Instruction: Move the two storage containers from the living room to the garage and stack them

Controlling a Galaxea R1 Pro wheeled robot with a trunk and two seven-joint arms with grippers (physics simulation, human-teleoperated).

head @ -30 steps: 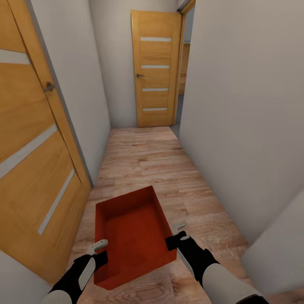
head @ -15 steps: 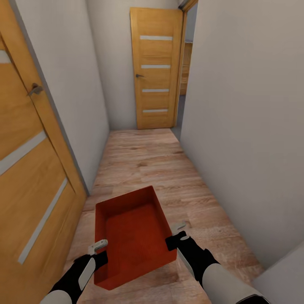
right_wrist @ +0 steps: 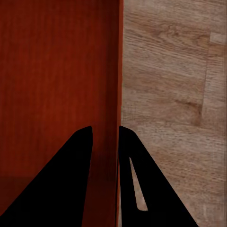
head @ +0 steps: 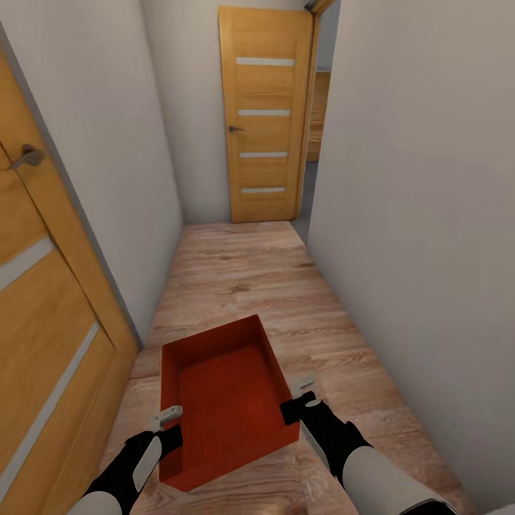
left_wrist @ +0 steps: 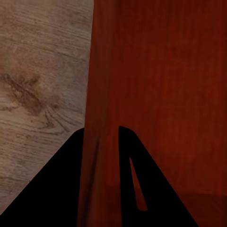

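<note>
Between grippers (head: 170, 416) (head: 302, 395): orange bin (head: 225, 400), hallway.

The head camera looks forward and down a narrow corridor, over a red container (head: 227, 400) carried between both arms. Each wrist camera sits very near its own jaws, sighting along them at a side wall of the container (left_wrist: 97, 94) (right_wrist: 117, 71) — all three share that bin and the wood-plank floor (head: 243, 279) beneath.

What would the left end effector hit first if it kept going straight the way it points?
Probably the wood floor. The left end effector is clamped on the bin's wall, pointing down past it; depth is unclear.
</note>
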